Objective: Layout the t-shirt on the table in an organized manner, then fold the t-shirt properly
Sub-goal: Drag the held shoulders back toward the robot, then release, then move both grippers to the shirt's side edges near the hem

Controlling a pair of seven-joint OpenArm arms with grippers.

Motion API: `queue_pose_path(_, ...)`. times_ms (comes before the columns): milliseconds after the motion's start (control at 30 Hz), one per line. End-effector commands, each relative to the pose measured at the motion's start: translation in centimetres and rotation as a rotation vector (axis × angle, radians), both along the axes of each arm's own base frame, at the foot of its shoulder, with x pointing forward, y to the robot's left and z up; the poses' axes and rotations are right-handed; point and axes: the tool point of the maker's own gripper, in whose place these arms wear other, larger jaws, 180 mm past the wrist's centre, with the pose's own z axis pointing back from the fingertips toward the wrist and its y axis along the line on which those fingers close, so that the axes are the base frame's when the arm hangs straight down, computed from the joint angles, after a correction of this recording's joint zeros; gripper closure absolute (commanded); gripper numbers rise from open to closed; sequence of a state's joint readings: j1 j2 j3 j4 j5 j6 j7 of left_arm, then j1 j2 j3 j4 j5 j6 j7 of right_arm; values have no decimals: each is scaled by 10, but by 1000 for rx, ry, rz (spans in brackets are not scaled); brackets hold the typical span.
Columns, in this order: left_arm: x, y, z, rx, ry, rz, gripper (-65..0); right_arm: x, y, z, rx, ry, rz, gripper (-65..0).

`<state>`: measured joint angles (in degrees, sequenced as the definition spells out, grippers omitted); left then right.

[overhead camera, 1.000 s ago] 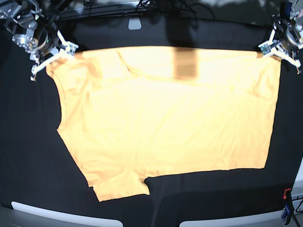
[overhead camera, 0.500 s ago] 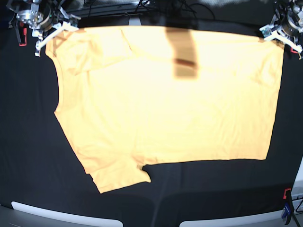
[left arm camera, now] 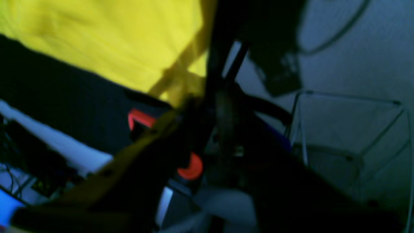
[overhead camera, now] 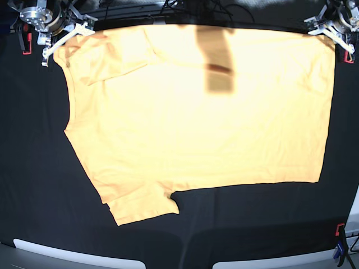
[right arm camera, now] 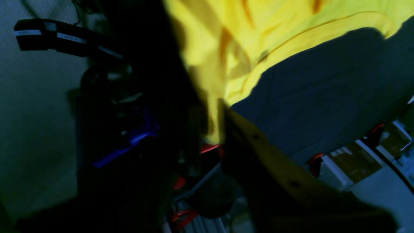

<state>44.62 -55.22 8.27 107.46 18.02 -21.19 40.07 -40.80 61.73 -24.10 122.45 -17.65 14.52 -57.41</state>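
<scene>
The pale orange-yellow t-shirt (overhead camera: 196, 112) lies spread across the black table (overhead camera: 33, 168), with one sleeve at the front left. My right gripper (overhead camera: 88, 32) is shut on the shirt's far left corner. My left gripper (overhead camera: 315, 28) is starting to open at its far right corner. The top edge is stretched between them near the table's far edge. In the right wrist view the yellow cloth (right arm camera: 226, 38) narrows into the right gripper (right arm camera: 216, 129). In the left wrist view the cloth (left arm camera: 113, 38) runs into the left gripper (left arm camera: 183, 97). Both wrist views are dark and blurred.
A red-and-black clamp (overhead camera: 340, 230) sits at the table's front right and another (overhead camera: 24, 43) at the far left. Cables (overhead camera: 168, 7) lie beyond the far edge. White strips (overhead camera: 73, 255) run along the front edge. A dark shadow band (overhead camera: 217, 56) crosses the shirt's top.
Both grippers have moved toward the table's far edge, dragging the shirt's top edge with them. The whole shirt has slid away from the front and lies flatter.
</scene>
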Motion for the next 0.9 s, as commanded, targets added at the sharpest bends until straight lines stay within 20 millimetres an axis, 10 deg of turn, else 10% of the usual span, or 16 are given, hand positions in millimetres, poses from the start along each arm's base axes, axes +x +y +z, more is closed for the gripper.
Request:
queue_pose_path(0, 7, 3, 8, 23, -18, -16, -193, 8, 0, 9, -9, -30, 11, -159)
queue_pose_path(333, 35, 22, 40, 131, -90, -24, -250, 53, 15, 46, 57, -299, -9, -208)
queue_pose_path(667, 151, 12, 125, -400, -561, 276, -249, 131, 12, 82, 442, -564, -386, -208)
queue_pose_path(867, 213, 32, 136, -695, -767, 559, -249, 184, 6, 69, 636, -618, -559, -207)
